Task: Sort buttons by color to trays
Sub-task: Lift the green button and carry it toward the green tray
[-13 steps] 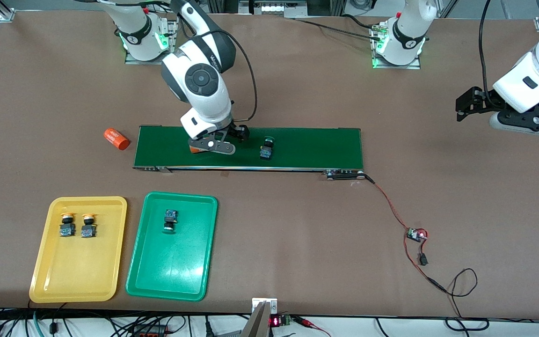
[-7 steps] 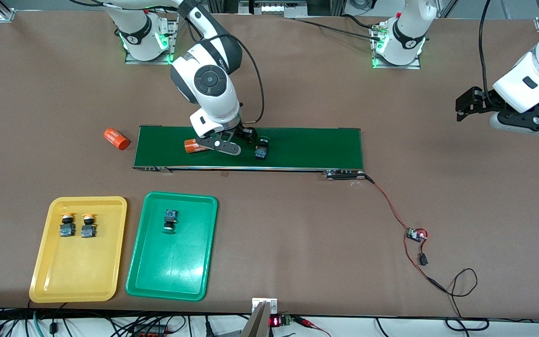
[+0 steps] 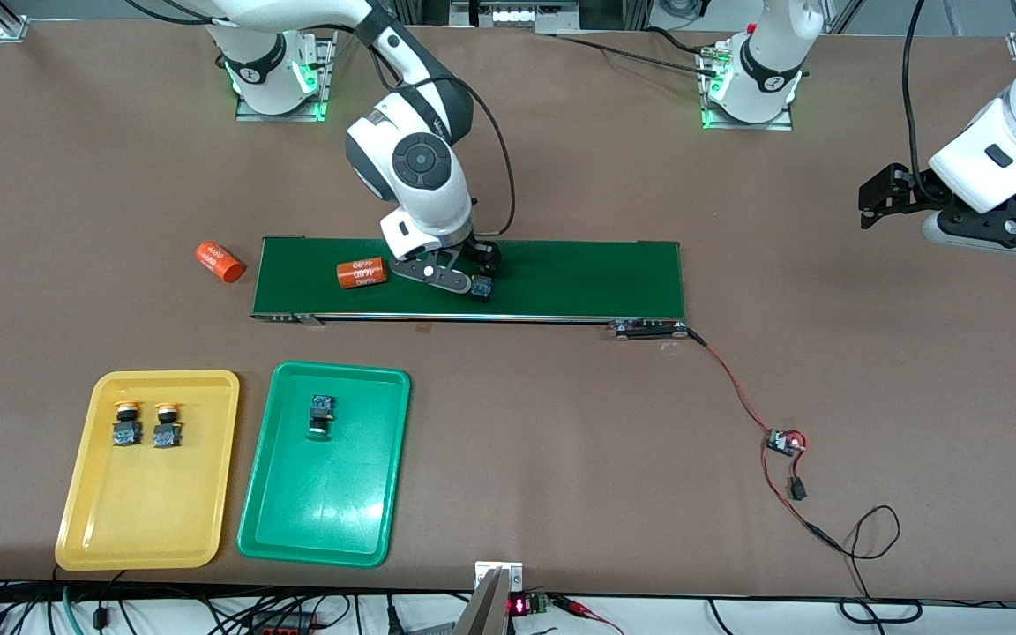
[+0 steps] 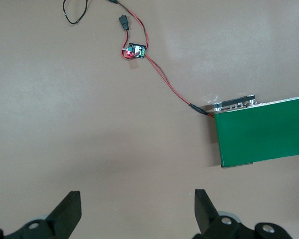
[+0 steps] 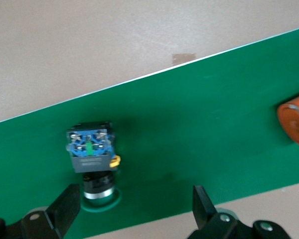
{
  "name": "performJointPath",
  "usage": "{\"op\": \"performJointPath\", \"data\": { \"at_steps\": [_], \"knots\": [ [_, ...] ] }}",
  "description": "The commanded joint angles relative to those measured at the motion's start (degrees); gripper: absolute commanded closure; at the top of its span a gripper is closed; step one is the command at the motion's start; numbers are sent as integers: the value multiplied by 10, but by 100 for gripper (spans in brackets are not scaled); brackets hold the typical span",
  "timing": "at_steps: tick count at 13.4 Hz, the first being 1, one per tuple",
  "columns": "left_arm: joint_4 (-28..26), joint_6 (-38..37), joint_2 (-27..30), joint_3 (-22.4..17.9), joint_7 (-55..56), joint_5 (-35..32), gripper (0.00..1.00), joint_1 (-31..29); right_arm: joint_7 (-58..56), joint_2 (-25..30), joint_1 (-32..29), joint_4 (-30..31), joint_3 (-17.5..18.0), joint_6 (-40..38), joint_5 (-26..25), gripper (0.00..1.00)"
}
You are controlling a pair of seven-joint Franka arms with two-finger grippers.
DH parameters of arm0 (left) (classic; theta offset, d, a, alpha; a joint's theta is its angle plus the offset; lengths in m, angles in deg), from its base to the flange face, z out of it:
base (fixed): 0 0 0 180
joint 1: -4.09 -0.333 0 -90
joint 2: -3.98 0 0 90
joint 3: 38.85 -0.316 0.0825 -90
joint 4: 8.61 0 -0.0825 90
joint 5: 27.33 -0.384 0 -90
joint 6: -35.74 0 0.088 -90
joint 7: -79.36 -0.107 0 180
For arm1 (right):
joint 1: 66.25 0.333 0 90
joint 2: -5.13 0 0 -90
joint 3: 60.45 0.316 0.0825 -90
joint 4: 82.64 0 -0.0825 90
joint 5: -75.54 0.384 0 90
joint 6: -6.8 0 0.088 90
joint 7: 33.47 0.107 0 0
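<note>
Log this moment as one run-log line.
right gripper: open, over green button on belt | left gripper: open, waiting | green tray: one button | yellow tray: two

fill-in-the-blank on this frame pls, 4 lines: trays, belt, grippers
1. The yellow tray holds ____ yellow-capped buttons.
2. The green tray holds ____ green-capped button.
3. The right gripper, open, hangs over the ____ above the last green button.
4. An orange cylinder lies on the belt; a second orange cylinder lies on the ____, off the belt's end. The left gripper waits open at the left arm's end.

Missing words: two; one; belt; table
</note>
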Motion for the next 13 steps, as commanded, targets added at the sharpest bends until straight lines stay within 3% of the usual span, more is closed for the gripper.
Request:
{"op": "performJointPath", "data": {
  "at_steps": [1, 10, 12, 13],
  "knots": [
    [5, 0, -3, -1, -9, 5, 0, 0, 9, -15, 5, -13, 0, 21, 5, 0],
    [5, -1, -3, -2, -9, 5, 0, 0, -11, -56, 4, -9, -9, 66, -31, 3],
    [5, -1, -3, 0, -9, 5, 0, 0, -29, -58, 2, -7, -14, 64, -31, 20],
    [5, -2, -3, 0, -9, 5, 0, 0, -41, -58, -1, -7, -15, 63, -31, 38]
  ]
}}
